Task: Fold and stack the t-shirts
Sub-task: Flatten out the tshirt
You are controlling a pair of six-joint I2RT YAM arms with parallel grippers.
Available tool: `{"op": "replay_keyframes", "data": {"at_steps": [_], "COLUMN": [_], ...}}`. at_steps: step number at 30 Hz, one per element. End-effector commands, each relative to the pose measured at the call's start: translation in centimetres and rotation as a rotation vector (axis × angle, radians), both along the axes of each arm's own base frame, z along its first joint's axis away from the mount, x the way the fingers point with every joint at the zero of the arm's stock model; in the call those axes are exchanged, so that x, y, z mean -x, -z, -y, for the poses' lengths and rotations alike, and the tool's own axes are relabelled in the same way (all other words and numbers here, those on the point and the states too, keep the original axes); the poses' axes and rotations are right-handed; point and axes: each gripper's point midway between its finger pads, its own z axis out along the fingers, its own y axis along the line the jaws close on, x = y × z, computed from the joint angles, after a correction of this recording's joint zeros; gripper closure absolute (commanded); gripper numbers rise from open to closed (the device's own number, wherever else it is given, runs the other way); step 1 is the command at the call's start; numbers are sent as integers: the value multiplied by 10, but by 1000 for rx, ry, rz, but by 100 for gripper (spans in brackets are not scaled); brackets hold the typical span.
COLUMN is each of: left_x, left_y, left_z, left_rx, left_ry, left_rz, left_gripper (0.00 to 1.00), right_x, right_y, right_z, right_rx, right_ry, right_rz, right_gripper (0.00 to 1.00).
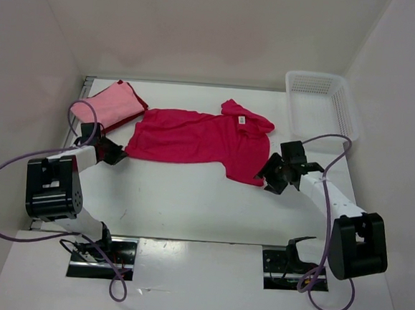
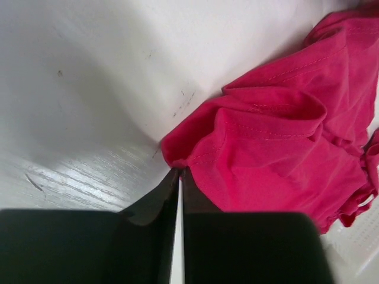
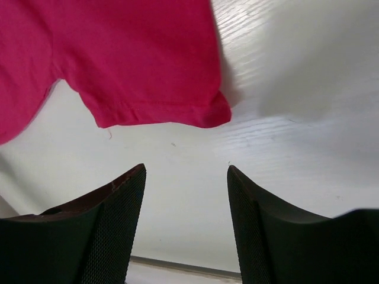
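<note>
Crimson-magenta t-shirt [image 1: 194, 136] lies on the table [image 1: 189, 204], long axis running between the two sets of jaws. Left gripper [image 2: 179, 173]: jaws pressed together at its corner. Right gripper [image 3: 186, 171]: jaws spread, hem just ahead.

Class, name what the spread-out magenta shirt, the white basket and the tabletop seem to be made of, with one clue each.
Magenta shirt: soft matte knit cloth, likely cotton; stitched hems, wrinkles.
Basket: white moulded plastic, probably; regular mesh walls.
Tabletop: white painted or laminated board; faint grain, scuffs.
</note>
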Motion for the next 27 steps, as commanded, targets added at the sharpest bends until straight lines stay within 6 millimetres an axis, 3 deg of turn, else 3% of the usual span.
{"op": "replay_keyframes", "data": {"at_steps": [1, 4, 5, 7, 9, 15, 18, 19, 23, 27], "left_x": [-9, -1, 2, 3, 11, 13, 13, 13, 13, 7], "left_y": [-4, -5, -4, -9, 0, 9, 9, 10, 4, -8], "left_z": [-4, 0, 2, 3, 5, 6, 6, 4, 2, 3], "left_rx": [-37, -24, -17, -13, 0, 13, 13, 6, -4, -4], "left_ry": [26, 25, 30, 22, 15, 8, 8, 3, -3, 2], "left_rz": [34, 33, 34, 45, 19, -9, -10, -11, -1, 27], "left_gripper": [84, 59, 50, 47, 47, 56, 65, 73, 88, 95], "right_x": [-2, -1, 0, -3, -1, 3, 2, 1, 5, 3], "right_y": [-4, 1, 3, 4, 9, 14, 12, 12, 19, 25], "right_z": [23, 28, 28, 27, 24, 20, 22, 23, 37, 40], "right_rx": [67, 88, 91, 86, 65, 42, 50, 53, 89, 91], "right_ry": [135, 165, 164, 172, 173, 161, 167, 179, 239, 250], "right_rz": [21, 1, -8, -8, -11, -10, 3, 3, -21, -29], "right_gripper": [37, 37, 29, 26, 26, 28, 31, 32, 37, 38]}}
